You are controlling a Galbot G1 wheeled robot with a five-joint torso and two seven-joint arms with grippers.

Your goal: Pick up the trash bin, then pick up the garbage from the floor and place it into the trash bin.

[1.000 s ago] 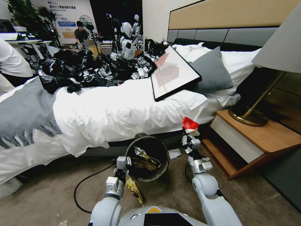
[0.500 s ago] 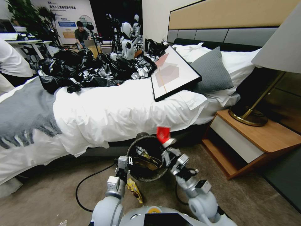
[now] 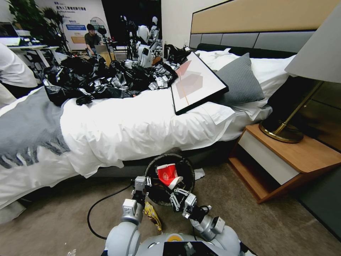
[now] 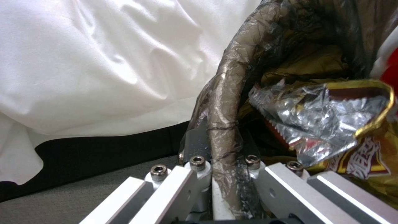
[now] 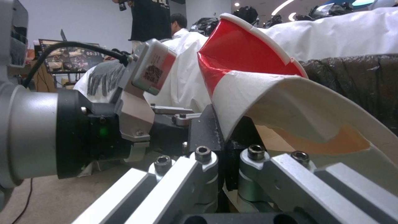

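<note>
Head view: trash bin (image 3: 170, 177) held off the floor beside the bed, left pincer (image 3: 141, 185) clamped on its bagged rim; right pincer (image 3: 179, 199) gripping the red-and-white carton (image 3: 167, 175) over the bin mouth, not yet released. Snack wrappers already inside; yellow wrapper (image 3: 152, 214) below the left pincer and white paper (image 3: 199, 173) beyond the bin left on the floor.

The robot has both arms stretched out low in front of its body. The left arm reaches forward, and the left gripper (image 3: 141, 185) pinches the left rim of the trash bin (image 3: 184, 161) with its fingers closed tight on it. The right arm is bent at the elbow and leans in toward the left one. The right gripper (image 3: 176, 197) points up and forward, and its fingers squeeze the red-and-white crushed carton (image 3: 167, 175).
</note>
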